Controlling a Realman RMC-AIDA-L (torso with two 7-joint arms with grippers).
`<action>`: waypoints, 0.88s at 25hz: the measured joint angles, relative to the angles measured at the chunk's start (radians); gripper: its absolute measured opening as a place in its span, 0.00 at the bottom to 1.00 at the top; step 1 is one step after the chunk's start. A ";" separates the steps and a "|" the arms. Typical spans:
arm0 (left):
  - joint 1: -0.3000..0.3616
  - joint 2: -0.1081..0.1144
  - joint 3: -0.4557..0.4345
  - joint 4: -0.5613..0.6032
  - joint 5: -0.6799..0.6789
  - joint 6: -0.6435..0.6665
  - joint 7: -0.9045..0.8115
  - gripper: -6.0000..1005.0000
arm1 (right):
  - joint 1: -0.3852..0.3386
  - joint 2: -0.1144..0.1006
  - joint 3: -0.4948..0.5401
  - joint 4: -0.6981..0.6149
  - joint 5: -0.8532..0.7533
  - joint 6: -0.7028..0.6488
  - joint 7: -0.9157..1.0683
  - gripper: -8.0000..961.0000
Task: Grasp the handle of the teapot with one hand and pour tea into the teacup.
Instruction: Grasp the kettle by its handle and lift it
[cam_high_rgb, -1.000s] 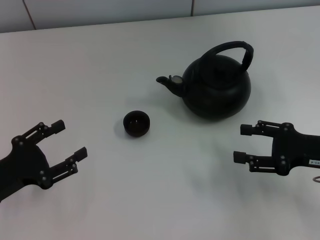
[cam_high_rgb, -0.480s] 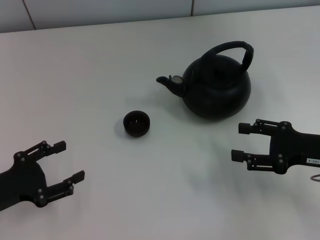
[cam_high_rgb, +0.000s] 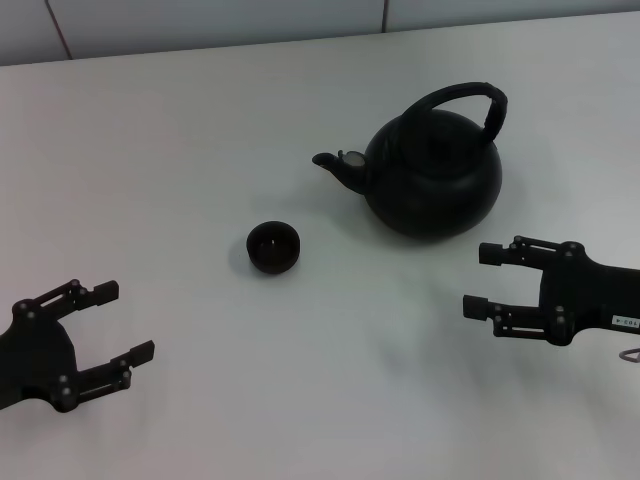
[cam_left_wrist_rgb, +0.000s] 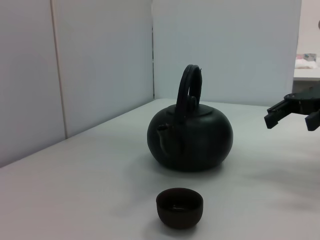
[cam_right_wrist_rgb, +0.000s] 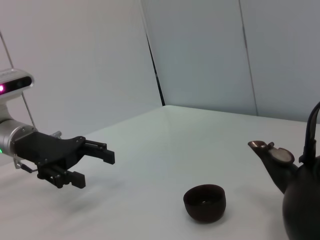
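Right-hand black two-fingered gripper (cam_high_rgb: 484, 281) hangs low over the white tabletop (cam_high_rgb: 180, 150), fingers spread wide, nothing between them, tips aimed toward the middle of the table. It sits just in front of the big round matte black teapot (cam_high_rgb: 432, 172), close but not touching. Over that pot's top stands the thick black arched bail handle (cam_high_rgb: 478, 98), upright, free of any grip. The short curved spout (cam_high_rgb: 335, 165) points to the robot's left, and out that way, a little nearer the robot, rests the tiny round black handleless teacup (cam_high_rgb: 273, 247), upright on the table and apart from the pot. On the far left, near the front edge, the left black two-fingered gripper (cam_high_rgb: 125, 322) hovers with its fingers parted too, empty, well apart from cup and pot. The right wrist view shows it above the table, before pale wall panels (cam_right_wrist_rgb: 210, 55).
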 joint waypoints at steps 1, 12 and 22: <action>0.000 0.004 0.000 0.000 0.000 0.006 -0.001 0.79 | -0.001 0.001 0.000 0.000 0.003 0.000 0.000 0.80; -0.004 0.013 -0.006 0.002 -0.004 0.022 -0.014 0.79 | -0.098 0.031 0.000 0.182 0.315 0.037 -0.268 0.80; -0.013 0.014 -0.008 0.002 -0.009 0.046 -0.029 0.79 | -0.112 0.036 0.010 0.672 0.877 0.181 -0.844 0.80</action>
